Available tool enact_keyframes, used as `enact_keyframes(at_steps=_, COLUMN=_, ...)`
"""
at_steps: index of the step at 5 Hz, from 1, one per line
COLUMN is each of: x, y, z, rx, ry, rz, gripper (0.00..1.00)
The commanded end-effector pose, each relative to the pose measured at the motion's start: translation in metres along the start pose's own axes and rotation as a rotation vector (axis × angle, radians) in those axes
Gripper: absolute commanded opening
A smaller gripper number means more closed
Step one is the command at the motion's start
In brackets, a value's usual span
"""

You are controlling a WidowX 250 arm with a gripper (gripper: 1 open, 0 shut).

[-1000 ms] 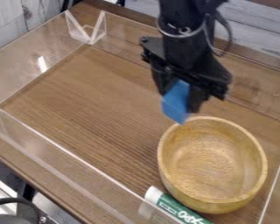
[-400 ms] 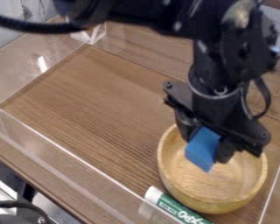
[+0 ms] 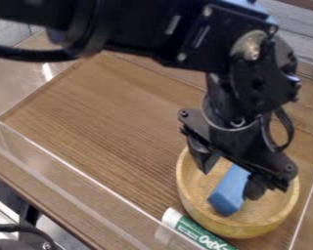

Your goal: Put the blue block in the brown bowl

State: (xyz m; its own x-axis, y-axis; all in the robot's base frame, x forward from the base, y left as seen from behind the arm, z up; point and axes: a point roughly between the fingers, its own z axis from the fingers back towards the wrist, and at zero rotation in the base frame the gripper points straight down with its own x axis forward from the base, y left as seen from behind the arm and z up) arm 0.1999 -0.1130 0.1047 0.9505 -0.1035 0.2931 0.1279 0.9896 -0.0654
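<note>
"Inside the bowl (image 3: 199, 211), what do you see?"

"I see the blue block (image 3: 229, 189). It is between the fingers of the gripper (image 3: 231, 178), low and near the bowl's floor. The fingers stand wide apart, so I judge that they have let go of it."

"Then the task is almost finished?"

"Yes, I think so. The block is in its place; what is left is only to lift the hand away."

"Is there room for this?"

"The thick rim goes all around, so going sideways is risky. Straight up is better. On the near side, the green and white tube (image 3: 196, 232) lies just beside the bowl, and the clear wall (image 3: 87, 192) is on the left of the picture."
</note>
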Motion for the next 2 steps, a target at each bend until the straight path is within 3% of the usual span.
enact_keyframes(at_steps=1, x=0.0041, y=0.0002, z=-0.0013, rx=-0.025, ry=-0.005, rz=-0.013, gripper=1.00)
enact_keyframes(at_steps=2, x=0.0055, y=0.0022, z=-0.0067, rx=-0.039, ry=-0.001, rz=-0.022, gripper=1.00)
